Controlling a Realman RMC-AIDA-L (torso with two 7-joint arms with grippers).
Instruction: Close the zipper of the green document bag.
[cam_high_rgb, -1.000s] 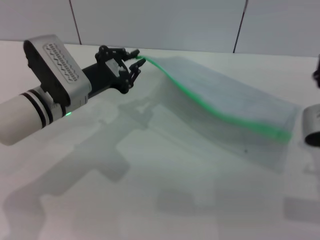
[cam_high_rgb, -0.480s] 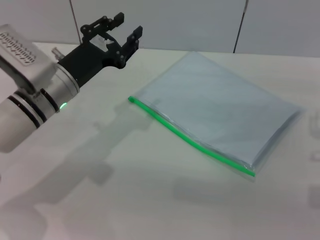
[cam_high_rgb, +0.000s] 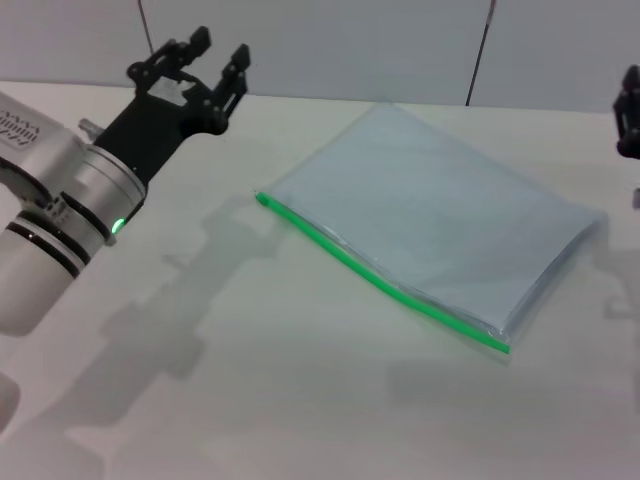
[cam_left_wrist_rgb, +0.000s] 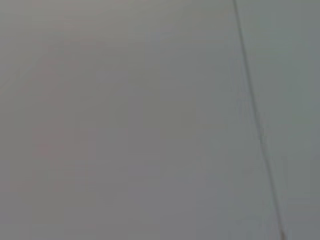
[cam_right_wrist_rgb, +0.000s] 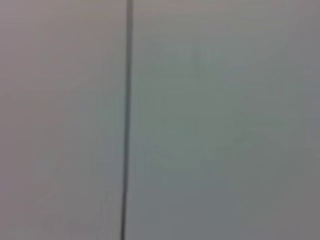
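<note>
The green document bag (cam_high_rgb: 440, 215) lies flat on the white table in the head view, a pale blue-grey pouch. Its bright green zipper (cam_high_rgb: 375, 275) runs along the long edge nearest me, from upper left to lower right. I cannot make out the slider. My left gripper (cam_high_rgb: 215, 50) is raised above the table's far left, well clear of the bag, open with nothing between its fingers. Only a dark sliver of my right gripper (cam_high_rgb: 628, 115) shows at the right edge, apart from the bag. Both wrist views show only blank wall.
The white table (cam_high_rgb: 300, 390) extends in front of the bag. A pale panelled wall (cam_high_rgb: 330, 45) with dark seams stands behind the table.
The left gripper let go of the bag's green edge and rose up and to the left, now open. The bag dropped flat onto the table. The right gripper turned and opened at the right edge.
</note>
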